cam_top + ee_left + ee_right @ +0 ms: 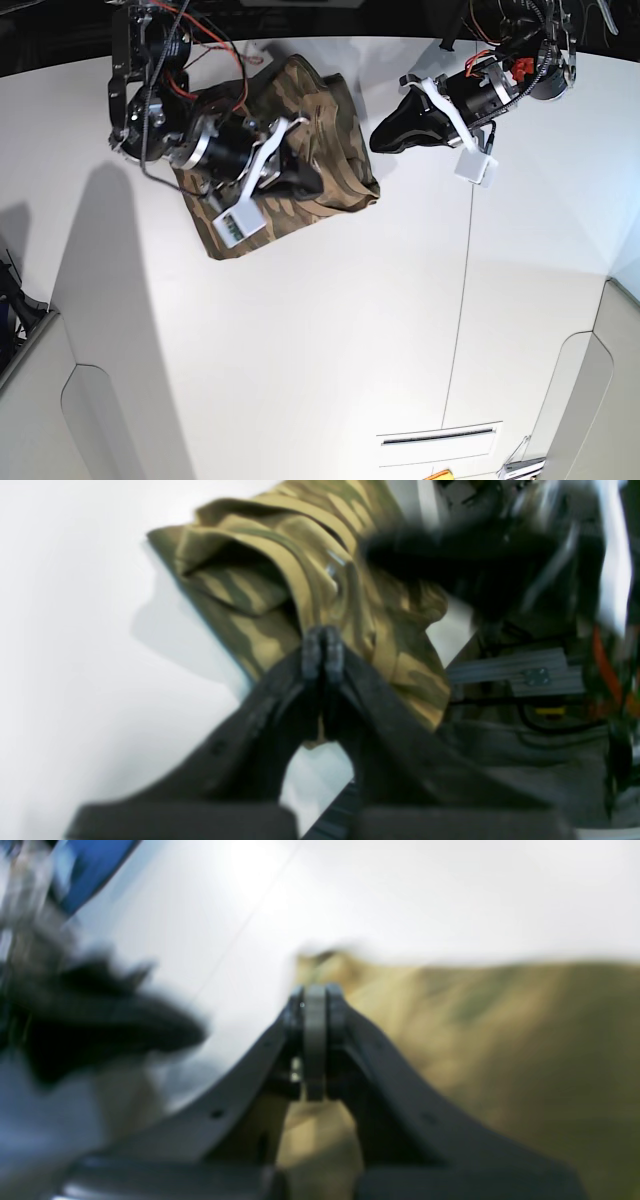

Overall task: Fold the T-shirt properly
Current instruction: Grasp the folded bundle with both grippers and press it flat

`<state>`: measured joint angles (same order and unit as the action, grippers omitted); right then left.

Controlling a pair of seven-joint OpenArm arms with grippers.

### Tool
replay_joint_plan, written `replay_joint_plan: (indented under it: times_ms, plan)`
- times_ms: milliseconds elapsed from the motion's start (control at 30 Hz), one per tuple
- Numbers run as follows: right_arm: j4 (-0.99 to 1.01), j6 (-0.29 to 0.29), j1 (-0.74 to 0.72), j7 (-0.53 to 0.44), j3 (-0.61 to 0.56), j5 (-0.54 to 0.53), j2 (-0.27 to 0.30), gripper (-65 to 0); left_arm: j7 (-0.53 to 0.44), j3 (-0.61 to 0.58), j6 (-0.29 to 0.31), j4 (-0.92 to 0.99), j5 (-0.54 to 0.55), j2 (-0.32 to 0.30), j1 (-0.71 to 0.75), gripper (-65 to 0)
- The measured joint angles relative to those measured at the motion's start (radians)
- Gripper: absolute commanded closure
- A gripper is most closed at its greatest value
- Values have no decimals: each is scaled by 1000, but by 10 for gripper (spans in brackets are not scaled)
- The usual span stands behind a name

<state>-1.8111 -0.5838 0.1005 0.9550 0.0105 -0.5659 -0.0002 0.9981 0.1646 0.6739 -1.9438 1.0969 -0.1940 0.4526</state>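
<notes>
The camouflage T-shirt [325, 120] lies as a folded bundle at the back left of the white table [350, 330]. My right gripper [305, 183] is raised well over the shirt's front part. In the right wrist view it [315, 1000] is shut, with blurred shirt cloth [500, 1040] behind and below it. My left gripper [380, 135] hovers at the shirt's right edge. In the left wrist view it [322, 647] is shut with no cloth visible between its tips. The shirt [260, 580], with layered folds, lies just beyond them.
A seam [465, 300] runs down the table on the right, with a slot [440, 437] near the front edge. An aluminium frame with cables [525, 672] stands behind the shirt. The left arm shows as a dark blur [100, 1015] in the right wrist view.
</notes>
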Motion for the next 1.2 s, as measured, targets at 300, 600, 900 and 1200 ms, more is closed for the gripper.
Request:
replay_joint_plan:
  times_ms: [300,600,900,1200]
  plan:
    - [47,3,-145,-21,254,11,3,0,-19,-296,1,0,-106,0,-2,0]
    - [278,0,-198,-117,262,82,3,0,-54,-360,1,34,-270,78,-5,0]
    - [458,4,-237,-121,258,81,17,0,-93,-301,4,200,-330,76,-48,0]
    - [457,4,-231,-2,257,-34,104,0,-98,-163,16,293,-332,78,-161,0]
